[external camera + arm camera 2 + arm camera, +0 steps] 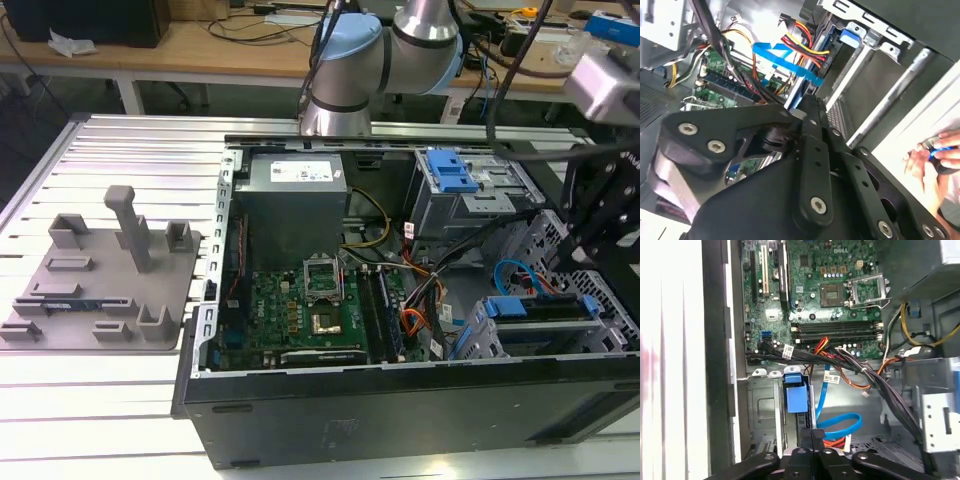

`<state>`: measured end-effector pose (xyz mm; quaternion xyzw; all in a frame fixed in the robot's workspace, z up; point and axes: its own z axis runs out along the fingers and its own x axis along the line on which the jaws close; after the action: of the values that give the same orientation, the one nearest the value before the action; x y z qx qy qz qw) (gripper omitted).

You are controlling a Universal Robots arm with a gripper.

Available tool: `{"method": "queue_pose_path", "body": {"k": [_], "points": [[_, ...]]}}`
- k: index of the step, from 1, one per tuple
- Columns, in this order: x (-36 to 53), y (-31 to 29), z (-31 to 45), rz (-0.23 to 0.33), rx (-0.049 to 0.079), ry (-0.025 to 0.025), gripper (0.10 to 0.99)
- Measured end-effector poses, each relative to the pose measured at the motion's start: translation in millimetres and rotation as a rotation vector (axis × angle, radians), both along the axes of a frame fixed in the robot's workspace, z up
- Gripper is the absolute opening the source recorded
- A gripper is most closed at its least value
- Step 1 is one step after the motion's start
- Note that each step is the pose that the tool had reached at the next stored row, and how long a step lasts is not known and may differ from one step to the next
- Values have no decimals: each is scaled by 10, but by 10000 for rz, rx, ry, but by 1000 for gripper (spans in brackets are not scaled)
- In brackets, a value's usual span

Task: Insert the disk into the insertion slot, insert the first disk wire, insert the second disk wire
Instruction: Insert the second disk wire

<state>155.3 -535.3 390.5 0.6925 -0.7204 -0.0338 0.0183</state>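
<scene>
- Black pincer [807, 107] linkages sit closest to my lens in the second wrist view. The two fingers are drawn together with barely a seam between them, and I can't make out whether anything is pinched there.
- Beyond the tips, a flat bright-blue data cable [785, 57] loops past a bundle of red, yellow and black wires [807, 37].
- A person's hand [932, 155] rests outside the case wall, with something small and blue in it.
- First wrist view: the pincer [812, 440] is closed in the same way, its tips just beside the dark end of the blue data cable [840, 426].
- The disk [794, 397], a drive framed in bright blue plastic, sits inside the insertion slot [762, 410], a low grey sheet-metal bay. Its blue tab faces the green motherboard [810, 295].
- Exterior view: the open black computer case [400, 420] lies on a ribbed aluminium worktop [100, 400].
- The disk [540, 305] is seated in the insertion slot [478, 340] at the exterior view's right, near the front case wall.
- A taller grey cage with a blue latch [450, 175] stands behind it.
- The silver and pale-blue robot arm [400, 40] rises behind the case.
- A grey moulded fixture plate [100, 280] lies well apart at the exterior view's left.
</scene>
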Motion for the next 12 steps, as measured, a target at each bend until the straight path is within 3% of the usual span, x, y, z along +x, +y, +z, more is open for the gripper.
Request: {"method": "queue_pose_path", "body": {"k": [2, 12], "points": [[0, 5, 74, 0, -14, 0, 106], [-3, 8, 75, 0, -25, -3, 106]]}}
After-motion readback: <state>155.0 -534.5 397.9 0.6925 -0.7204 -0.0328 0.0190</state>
